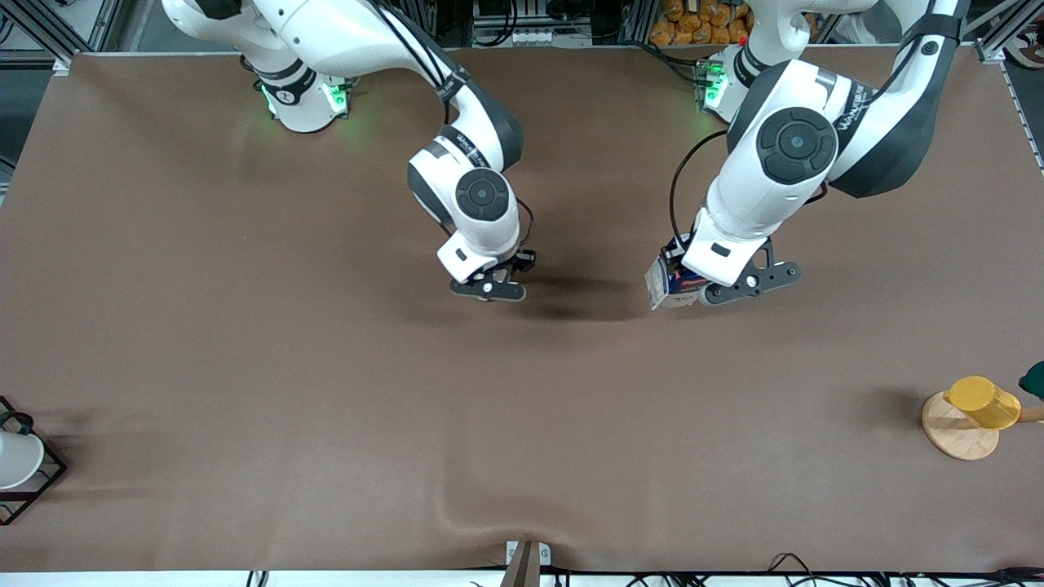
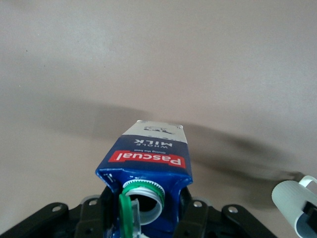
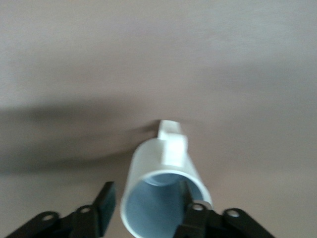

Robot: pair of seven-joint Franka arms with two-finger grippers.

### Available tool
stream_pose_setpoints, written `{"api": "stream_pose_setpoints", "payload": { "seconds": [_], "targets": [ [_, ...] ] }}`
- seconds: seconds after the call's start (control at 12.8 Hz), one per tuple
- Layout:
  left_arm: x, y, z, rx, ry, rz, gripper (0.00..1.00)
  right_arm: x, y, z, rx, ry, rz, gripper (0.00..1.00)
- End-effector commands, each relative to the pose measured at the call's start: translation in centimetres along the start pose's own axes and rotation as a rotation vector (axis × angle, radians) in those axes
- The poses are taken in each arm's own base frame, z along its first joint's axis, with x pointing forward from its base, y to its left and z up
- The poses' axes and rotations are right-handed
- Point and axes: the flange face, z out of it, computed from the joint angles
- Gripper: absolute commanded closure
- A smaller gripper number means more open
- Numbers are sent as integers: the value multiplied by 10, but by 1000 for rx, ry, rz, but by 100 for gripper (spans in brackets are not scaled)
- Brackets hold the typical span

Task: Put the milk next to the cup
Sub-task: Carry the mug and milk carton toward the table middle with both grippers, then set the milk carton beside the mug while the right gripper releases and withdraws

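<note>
glossy white arms [image 1: 758,196] with dark grey joints, black cables, green-lit bases [image 1: 306,102]

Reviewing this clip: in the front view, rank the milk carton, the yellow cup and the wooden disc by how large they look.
Largest to smallest as seen:
1. wooden disc
2. yellow cup, on the disc
3. milk, held by the left gripper; the arm hides part of it, so its rank against the cup is unsure.

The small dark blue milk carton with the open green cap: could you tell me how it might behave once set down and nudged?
The small dark blue milk carton, held in the left gripper, looks tall and narrow, so a nudge may tip it. Its green cap hangs open, so any contents might spill. Its paperboard walls probably dent if squeezed.
</note>
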Motion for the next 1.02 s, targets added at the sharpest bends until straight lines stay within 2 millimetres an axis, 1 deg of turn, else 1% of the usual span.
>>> {"api": "stream_pose_setpoints", "payload": {
  "seconds": [0.0, 0.08, 0.16, 0.23, 0.31, 0.47, 0.63, 0.7, 0.78, 0.86, 0.94],
  "targets": [
    [-23, 24, -5, 25, 18, -22, 49, 0, 40, -76, 7, -23, -42, 6],
    [-33, 34, -5, 25, 18, -8, 49, 2, 54, -100, 16, -18, -33, 1],
    [-44, 44, -5, 25, 18, 9, 49, 3, 69, -125, 32, -5, -23, 0],
    [-60, 58, -4, 28, 20, 10, 49, 10, 87, -144, 42, 6, -24, 0],
    [-79, 74, -1, 31, 20, 15, 49, 24, 113, -159, 54, 17, -20, 0],
    [-129, 111, 8, 41, 17, 45, 50, 49, 155, -177, 74, 42, -53, 0],
    [-180, 150, 24, 56, 10, 103, 50, 72, 199, -193, 94, 68, -73, 0],
    [-200, 170, 28, 51, 5, 134, 50, 80, 220, -202, 101, 80, -52, 0],
    [-213, 190, 32, 39, -4, 145, 50, 83, 238, -213, 98, 98, -52, 0],
    [-235, 207, 35, 32, -7, 152, 50, 82, 244, -219, 89, 103, -76, 0],
    [-253, 216, 43, 44, 0, 171, 50, 81, 252, -225, 87, 104, -64, 0]
  ]
}}
